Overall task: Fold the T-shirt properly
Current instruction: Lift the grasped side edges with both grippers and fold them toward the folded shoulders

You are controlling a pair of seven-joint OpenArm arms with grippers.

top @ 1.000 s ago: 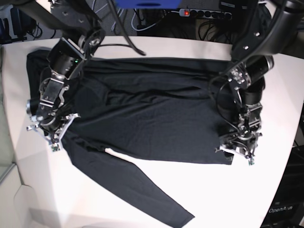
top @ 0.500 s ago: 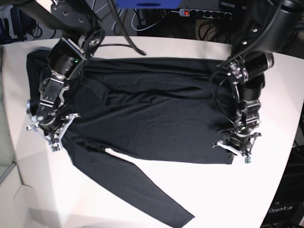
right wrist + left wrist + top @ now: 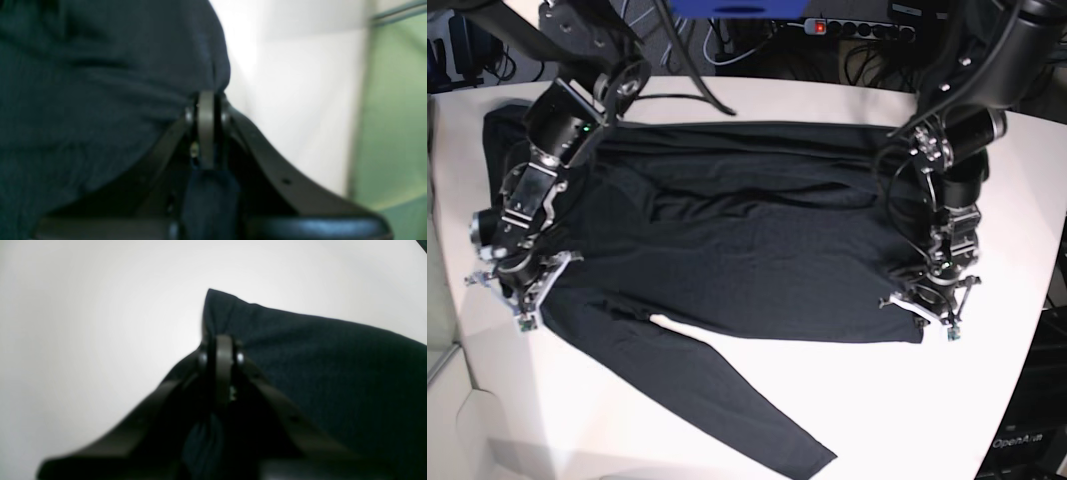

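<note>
The black T-shirt (image 3: 747,240) lies spread flat across the white table (image 3: 947,420), with one long sleeve (image 3: 727,400) running toward the front edge. In the base view my left gripper (image 3: 932,318) stands at the shirt's front right corner. The left wrist view shows that gripper (image 3: 221,343) shut, with the corner of the T-shirt (image 3: 333,373) pinched between its fingers. My right gripper (image 3: 522,305) is at the shirt's left edge by the sleeve's root. In the right wrist view this gripper (image 3: 206,100) is shut on a fold of the T-shirt (image 3: 83,83).
A power strip (image 3: 857,28) and cables lie behind the table's back edge. The table's left edge runs close to my right gripper, with a pale green surface (image 3: 393,116) beyond it. Both arms reach over the shirt from the back.
My left gripper has closed on the shirt's front right corner. The right arm has moved a little left and toward the front, drawing the shirt's left edge with it.
</note>
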